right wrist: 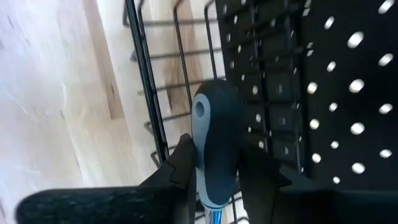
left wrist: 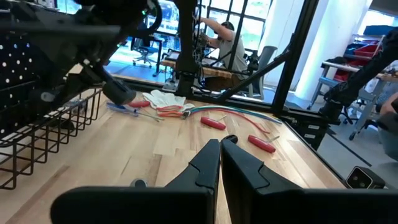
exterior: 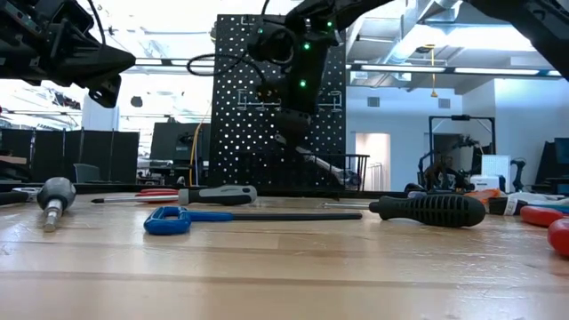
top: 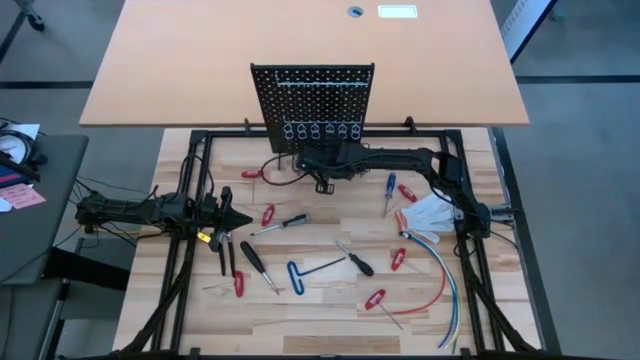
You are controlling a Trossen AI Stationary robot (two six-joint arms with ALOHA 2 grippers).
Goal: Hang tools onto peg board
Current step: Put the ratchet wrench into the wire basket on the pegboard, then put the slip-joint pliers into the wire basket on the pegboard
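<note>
Grey-handled screwdriver (right wrist: 214, 146) clamped at a slant in right gripper (right wrist: 217, 165), seemingly just before the peg board (right wrist: 323, 93).

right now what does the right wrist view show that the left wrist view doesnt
Only the right wrist view shows the right end effector shut on a grey-handled screwdriver, close to the peg board. Only the left wrist view shows the closed left end effector, a white glove, cables and red-handled tools. Both show the wire basket and the wooden tabletop.
</note>
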